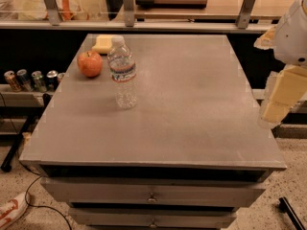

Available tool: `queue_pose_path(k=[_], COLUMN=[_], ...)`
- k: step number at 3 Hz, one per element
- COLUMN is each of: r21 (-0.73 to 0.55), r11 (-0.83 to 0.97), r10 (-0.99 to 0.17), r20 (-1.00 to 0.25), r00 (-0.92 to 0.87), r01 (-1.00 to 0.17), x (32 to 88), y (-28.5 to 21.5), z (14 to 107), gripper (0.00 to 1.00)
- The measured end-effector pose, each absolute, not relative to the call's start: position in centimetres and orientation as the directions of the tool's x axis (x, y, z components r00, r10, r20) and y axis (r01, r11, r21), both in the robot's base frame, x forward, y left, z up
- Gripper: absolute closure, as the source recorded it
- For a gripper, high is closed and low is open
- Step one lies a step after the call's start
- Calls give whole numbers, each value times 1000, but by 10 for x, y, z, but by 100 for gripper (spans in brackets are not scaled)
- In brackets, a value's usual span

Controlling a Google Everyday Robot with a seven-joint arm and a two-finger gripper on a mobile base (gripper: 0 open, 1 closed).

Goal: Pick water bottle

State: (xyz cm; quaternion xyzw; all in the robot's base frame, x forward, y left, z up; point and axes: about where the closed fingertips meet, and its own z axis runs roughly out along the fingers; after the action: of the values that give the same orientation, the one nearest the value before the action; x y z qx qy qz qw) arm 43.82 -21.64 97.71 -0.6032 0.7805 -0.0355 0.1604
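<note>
Nearest the camera, two drawers (151, 194) sit under the front edge of a grey table (192, 109). Off the table's right edge hangs the gripper (276, 110), cream-coloured and well apart from everything on the top; it is fully open. Farther back on the left half, the water bottle (123, 73) stands upright, white cap on. Just beyond it to the left rests a red apple (89, 63), then a yellow sponge (102, 44) at the far edge. Drink cans (31, 80) line a low shelf at the left.
</note>
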Motion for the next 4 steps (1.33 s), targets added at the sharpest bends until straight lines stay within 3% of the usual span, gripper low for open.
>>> queue_pose_path(k=[2, 4], r21=[-254, -264], r11=[294, 338], r10=[-943, -920], r20=[-231, -296], r00=[-238, -257], r01=[-921, -904], x=[449, 509], y=[-222, -238], z=[984, 983], gripper=[0, 0])
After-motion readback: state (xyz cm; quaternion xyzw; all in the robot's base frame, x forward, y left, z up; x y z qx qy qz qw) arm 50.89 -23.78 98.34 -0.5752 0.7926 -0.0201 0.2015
